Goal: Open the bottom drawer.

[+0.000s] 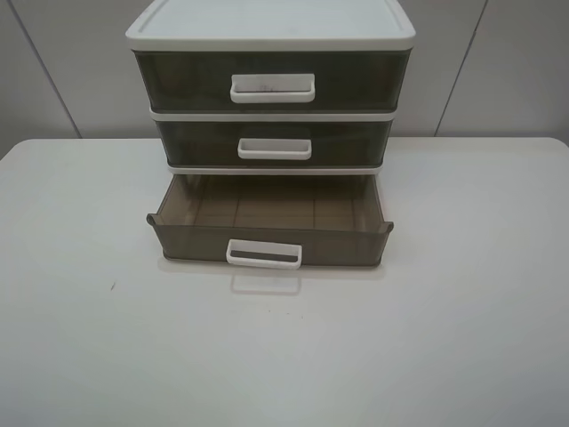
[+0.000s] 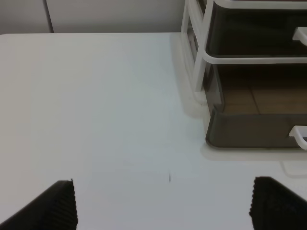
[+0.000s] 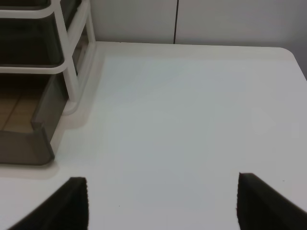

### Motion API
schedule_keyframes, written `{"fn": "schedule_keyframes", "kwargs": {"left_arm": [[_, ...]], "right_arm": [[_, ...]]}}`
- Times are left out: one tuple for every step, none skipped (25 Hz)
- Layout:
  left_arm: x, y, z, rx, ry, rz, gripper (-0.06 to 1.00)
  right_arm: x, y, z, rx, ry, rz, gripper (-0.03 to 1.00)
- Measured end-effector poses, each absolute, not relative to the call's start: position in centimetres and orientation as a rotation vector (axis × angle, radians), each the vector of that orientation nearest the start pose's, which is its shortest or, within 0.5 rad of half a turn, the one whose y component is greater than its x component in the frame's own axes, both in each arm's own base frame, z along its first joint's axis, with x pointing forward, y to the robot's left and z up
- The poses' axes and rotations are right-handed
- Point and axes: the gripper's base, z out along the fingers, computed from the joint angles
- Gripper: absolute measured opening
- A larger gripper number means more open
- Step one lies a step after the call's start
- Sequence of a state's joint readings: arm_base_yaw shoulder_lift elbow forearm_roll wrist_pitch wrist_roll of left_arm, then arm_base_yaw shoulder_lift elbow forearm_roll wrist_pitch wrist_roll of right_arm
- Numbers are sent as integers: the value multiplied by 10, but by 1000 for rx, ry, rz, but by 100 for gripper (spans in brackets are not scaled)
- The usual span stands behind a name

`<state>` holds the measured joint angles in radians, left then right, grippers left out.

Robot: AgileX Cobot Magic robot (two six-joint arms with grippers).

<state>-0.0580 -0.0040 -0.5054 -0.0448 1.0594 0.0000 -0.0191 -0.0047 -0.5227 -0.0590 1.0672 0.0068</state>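
Smoky brown translucent plastic bottom drawer already pulled well out. Left hand and right hand spread wide, empty, above white worktop. Best kept clear of white loop handle.

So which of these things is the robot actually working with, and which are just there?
Part of the job:
bottom drawer, pulled out
its white handle

Just there:
middle drawer, shut
top drawer, shut
white lid
table
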Motion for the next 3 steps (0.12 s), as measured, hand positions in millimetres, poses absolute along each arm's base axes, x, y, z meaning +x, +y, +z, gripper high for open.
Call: {"fn": "schedule_keyframes", "kwargs": {"left_arm": [[-6,-3,279,61,2033,-90,74],[-6,-3,279,61,2033,-90,74],[-6,-3,279,61,2033,-90,74]], "right_arm": [[-9,-5,283,30,2023,-78,64],[-9,-5,283,30,2023,-78,64],[-9,-5,283,30,2023,-78,64]]}}
